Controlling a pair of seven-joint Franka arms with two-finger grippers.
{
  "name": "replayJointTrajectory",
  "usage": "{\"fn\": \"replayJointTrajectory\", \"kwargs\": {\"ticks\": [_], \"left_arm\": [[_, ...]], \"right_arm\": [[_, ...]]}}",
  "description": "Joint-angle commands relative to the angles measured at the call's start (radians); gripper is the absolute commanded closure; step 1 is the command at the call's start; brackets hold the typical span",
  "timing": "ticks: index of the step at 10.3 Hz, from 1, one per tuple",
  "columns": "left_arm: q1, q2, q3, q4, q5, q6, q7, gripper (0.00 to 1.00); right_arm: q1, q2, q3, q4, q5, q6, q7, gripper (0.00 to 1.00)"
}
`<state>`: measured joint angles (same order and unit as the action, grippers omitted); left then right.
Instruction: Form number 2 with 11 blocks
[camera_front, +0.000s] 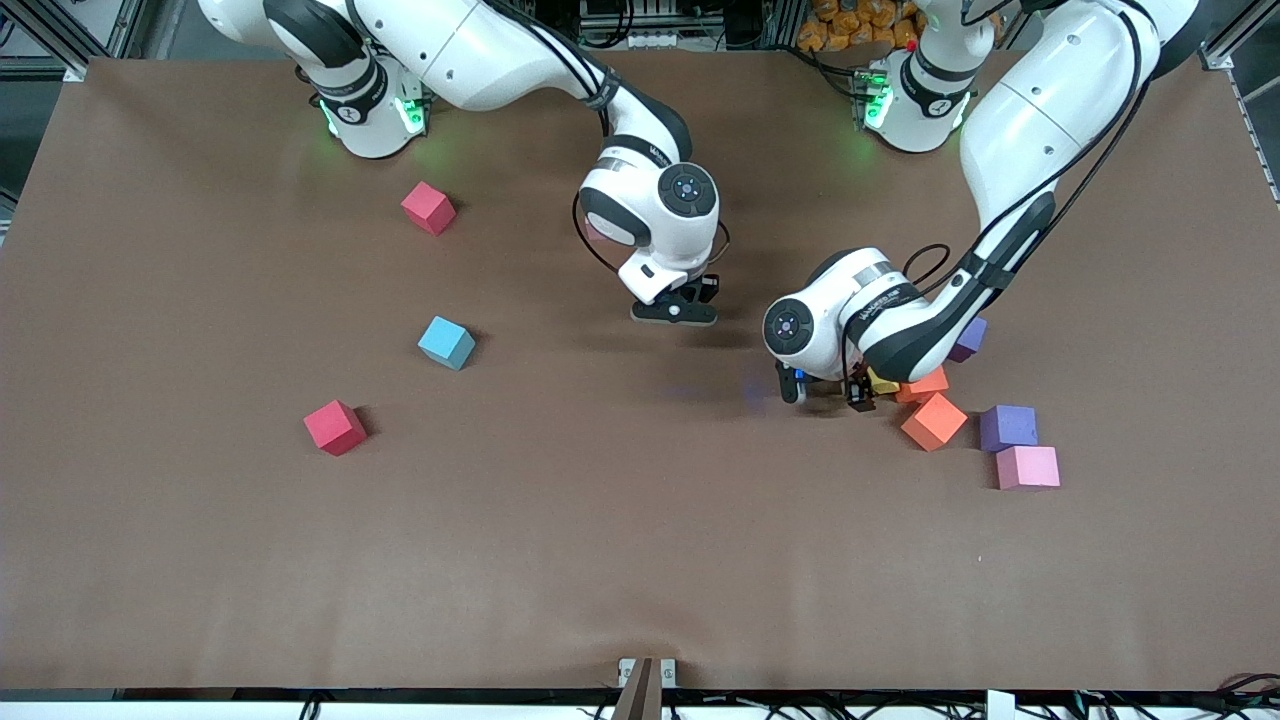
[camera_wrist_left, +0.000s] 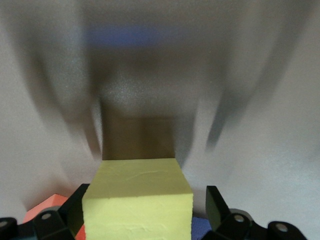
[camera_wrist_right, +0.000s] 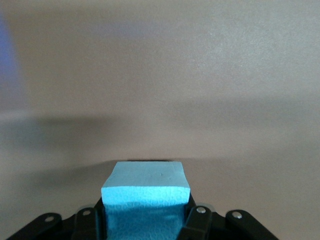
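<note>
Yellow matte foam cube (camera_wrist_left: 137, 200) sits between the spread, untouching fingers of the left gripper (camera_front: 830, 390), just beside an orange foam cube (camera_front: 934, 421), while well apart from that cube the right gripper (camera_wrist_right: 145, 220) clamps a light blue foam cube (camera_wrist_right: 146, 192) over mid-table.

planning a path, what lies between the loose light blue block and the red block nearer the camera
Nothing: in the front view, bare table separates the light blue block from the red block.
</note>
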<state>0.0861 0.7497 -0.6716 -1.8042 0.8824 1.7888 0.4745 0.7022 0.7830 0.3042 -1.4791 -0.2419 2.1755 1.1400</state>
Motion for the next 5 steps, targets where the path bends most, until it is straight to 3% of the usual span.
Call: {"fn": "replayJointTrajectory", "kwargs": {"ticks": [1,5], "left_arm": [[0.006,0.000,-0.005,-0.006,0.033,0.006,-0.016,0.00],[0.015,-0.003,-0.005,-0.015,0.033,0.004,-0.013,0.00]], "right_arm": [[-0.004,-0.037,0.009,-0.062,-0.025,0.035,0.021,1.00],[0.003,-0.045,0.010,-0.101,-0.025,0.075,0.023,1.00]]}}
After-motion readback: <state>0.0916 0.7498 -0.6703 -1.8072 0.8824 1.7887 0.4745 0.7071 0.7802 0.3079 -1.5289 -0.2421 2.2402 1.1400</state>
